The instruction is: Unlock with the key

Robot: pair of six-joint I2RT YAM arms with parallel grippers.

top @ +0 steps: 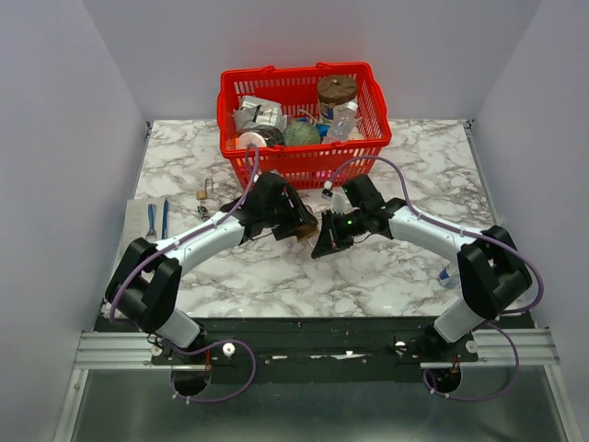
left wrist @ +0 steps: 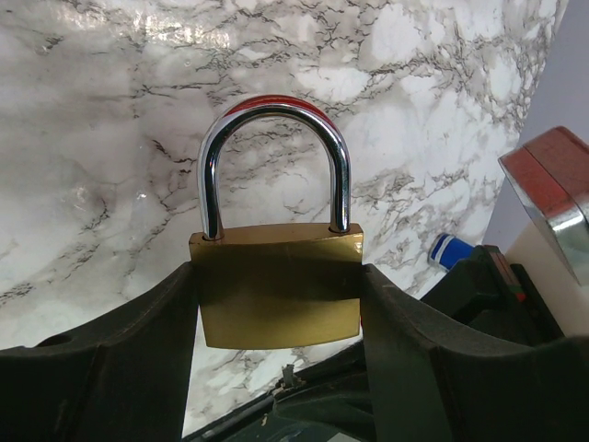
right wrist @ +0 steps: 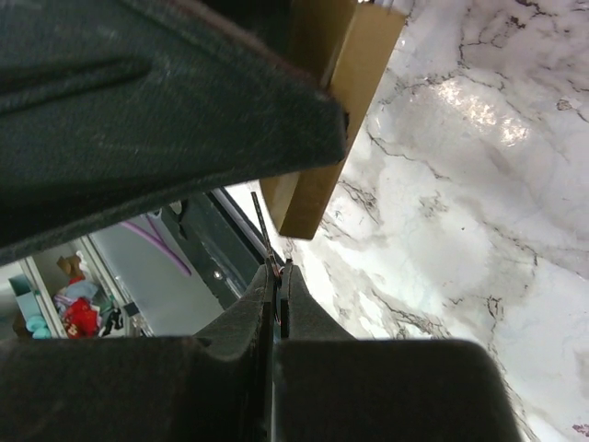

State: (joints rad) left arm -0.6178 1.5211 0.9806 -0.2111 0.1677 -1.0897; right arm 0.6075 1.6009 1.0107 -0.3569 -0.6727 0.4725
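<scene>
Marble table (top: 386, 267) as I see it: red basket (top: 304, 168) at 12 o'clock, small brass lock (top: 201, 195) and dark bits (top: 202, 211) at 10, two blue-handled tools (top: 158, 219) on a pale sheet (top: 136, 221) at 9, blue-capped item (top: 448, 274) at 4, partly hidden.

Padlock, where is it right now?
Left wrist view, centre: the padlock is clamped in the left gripper over the marble table, with the right gripper's key near its underside.
</scene>
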